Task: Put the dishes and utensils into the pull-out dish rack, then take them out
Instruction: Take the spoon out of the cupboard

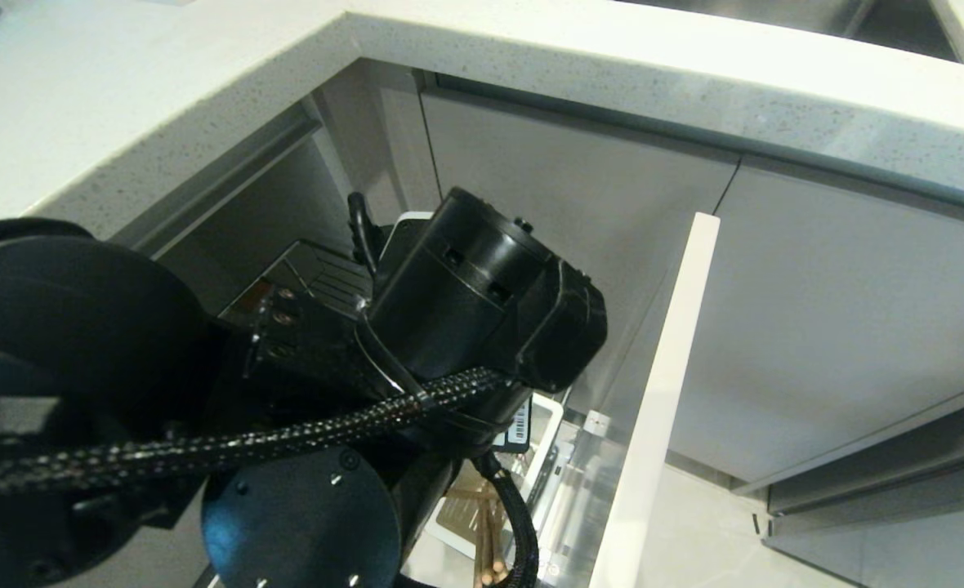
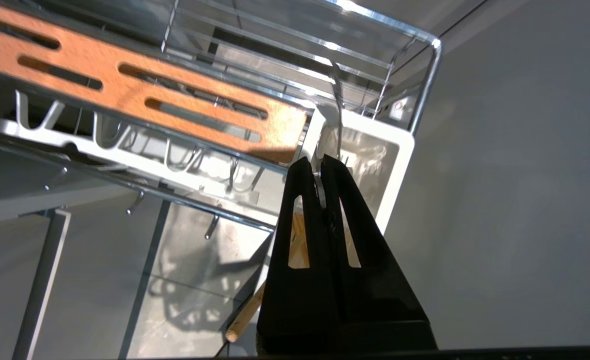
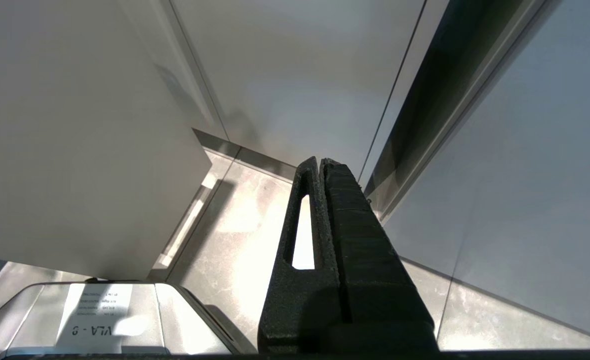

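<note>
The left tool (image 2: 319, 167) hung over the white plastic cutlery tub (image 2: 399, 150) of the pull-out dish rack (image 2: 427, 65), clenched on a thin shiny piece, most likely the handle of the metal spoon (image 2: 318, 186), though the bowl end was hidden. Light wooden chopsticks (image 1: 488, 531) lay down in the tub, their round ends showing in the head view. No plate or bowl sat among the chrome prongs as far as could be seen, so I judged the utensils were in hand, loading or unloading I could not tell. The slotted strip (image 2: 140, 90) was matte orange wood; the wire was glossy chrome. The right tool (image 3: 320, 165) hung parked and clenched on nothing above the grey floor (image 3: 235, 235)
</note>
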Controlling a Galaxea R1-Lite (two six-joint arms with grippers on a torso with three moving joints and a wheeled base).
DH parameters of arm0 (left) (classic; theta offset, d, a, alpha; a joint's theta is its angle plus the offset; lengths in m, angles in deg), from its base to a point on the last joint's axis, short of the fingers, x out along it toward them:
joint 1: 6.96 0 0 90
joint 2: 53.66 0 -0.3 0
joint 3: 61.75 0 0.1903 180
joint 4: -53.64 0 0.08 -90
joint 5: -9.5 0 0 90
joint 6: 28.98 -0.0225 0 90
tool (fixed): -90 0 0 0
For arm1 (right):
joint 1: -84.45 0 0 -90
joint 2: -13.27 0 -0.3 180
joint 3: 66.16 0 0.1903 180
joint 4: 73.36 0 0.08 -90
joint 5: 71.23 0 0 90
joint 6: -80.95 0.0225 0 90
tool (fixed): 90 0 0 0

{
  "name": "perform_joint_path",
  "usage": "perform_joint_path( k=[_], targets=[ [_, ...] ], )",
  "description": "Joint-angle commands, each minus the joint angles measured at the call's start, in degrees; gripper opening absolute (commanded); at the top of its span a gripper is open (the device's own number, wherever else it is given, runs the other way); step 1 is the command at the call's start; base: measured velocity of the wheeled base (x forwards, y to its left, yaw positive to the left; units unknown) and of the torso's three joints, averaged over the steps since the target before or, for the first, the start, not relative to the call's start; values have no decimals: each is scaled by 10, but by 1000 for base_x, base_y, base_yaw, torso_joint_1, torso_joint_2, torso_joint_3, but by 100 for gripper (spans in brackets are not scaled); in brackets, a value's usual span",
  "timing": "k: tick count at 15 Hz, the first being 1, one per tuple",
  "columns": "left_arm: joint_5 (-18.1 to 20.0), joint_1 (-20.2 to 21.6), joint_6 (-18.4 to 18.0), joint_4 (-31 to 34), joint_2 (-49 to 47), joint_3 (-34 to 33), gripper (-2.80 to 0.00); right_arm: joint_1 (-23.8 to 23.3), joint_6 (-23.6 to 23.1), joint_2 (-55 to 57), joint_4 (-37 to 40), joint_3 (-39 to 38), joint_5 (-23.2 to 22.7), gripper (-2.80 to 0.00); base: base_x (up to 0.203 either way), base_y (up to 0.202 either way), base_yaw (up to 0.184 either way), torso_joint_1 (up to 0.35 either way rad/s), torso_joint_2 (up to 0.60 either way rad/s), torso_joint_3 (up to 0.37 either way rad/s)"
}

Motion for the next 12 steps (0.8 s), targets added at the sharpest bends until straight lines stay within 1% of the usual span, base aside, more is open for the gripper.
perform_joint_path(
  k=[1, 5, 9, 12],
  targets=[
    [-3, -1, 0, 1, 14, 7, -280, 0, 0, 0, 0, -1, 0, -280, 0, 0, 0, 0, 0, 0],
    [-10, -1, -10, 2, 26, 13, -280, 0, 0, 0, 0, -1, 0, -280, 0, 0, 0, 0, 0, 0],
    [-25, -1, -14, 2, 29, 23, -280, 0, 0, 0, 0, -1, 0, -280, 0, 0, 0, 0, 0, 0],
    [-40, -1, -30, 1, 38, 38, -280, 0, 0, 0, 0, -1, 0, -280, 0, 0, 0, 0, 0, 0]
  ],
)
